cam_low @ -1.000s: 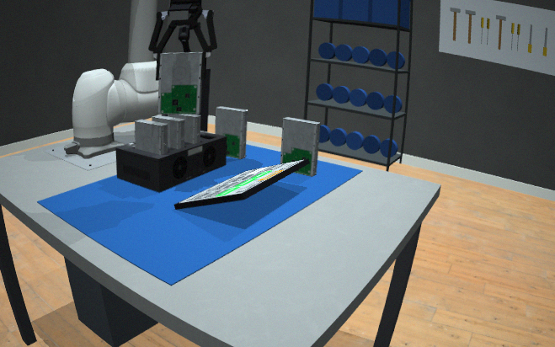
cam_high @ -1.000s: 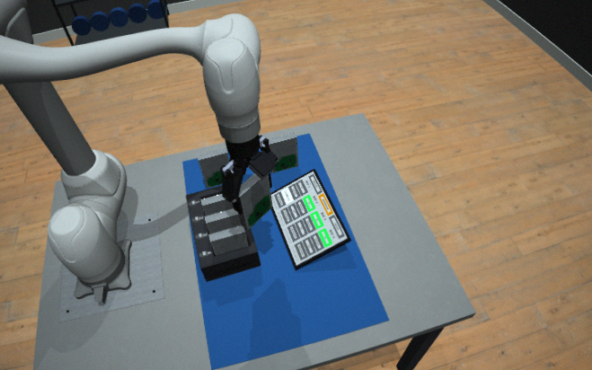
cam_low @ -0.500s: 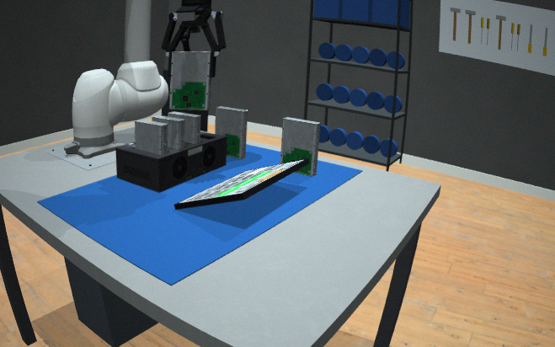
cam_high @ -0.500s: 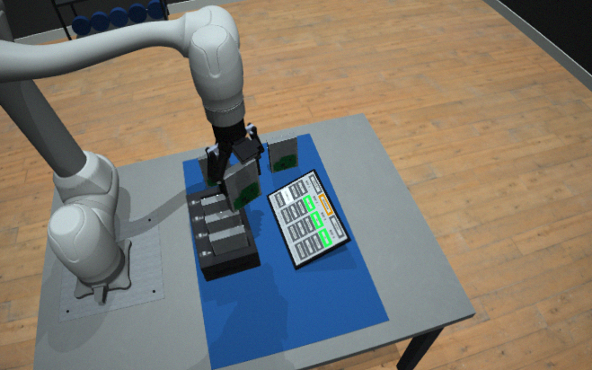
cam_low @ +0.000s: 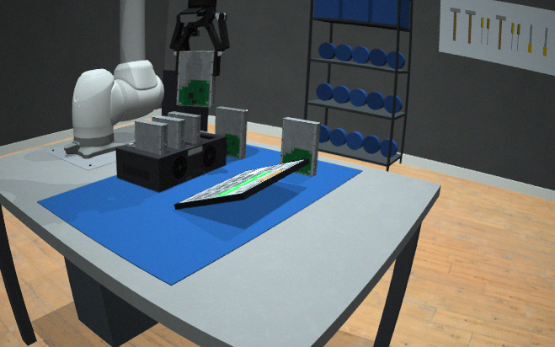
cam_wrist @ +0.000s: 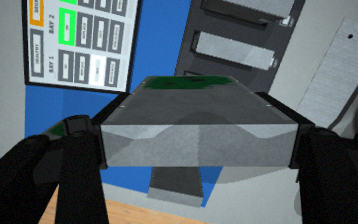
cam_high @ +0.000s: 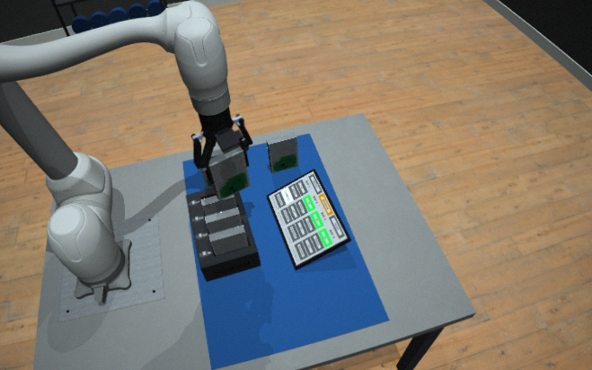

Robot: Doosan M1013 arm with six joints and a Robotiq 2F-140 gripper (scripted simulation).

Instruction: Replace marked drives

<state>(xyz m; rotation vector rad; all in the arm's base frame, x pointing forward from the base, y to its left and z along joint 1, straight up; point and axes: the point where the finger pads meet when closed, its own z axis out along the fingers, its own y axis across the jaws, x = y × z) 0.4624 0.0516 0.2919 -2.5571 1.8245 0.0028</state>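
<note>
Held drive: this drive hangs upright above the far end of the dock, green board low
My gripper: I pinch the drive by its two narrow sides with my gripper
Dock: three seated drives stand in it; my held drive hides the end bay from the top and wrist views
Standing drive behind dock: this one is mostly covered from above by my load
Standing drive beyond screen: the other barely shows past my finger in the wrist view
Screen: the tilted panel shows an orange tile for the whole array, its word cut off in the wrist view
</note>
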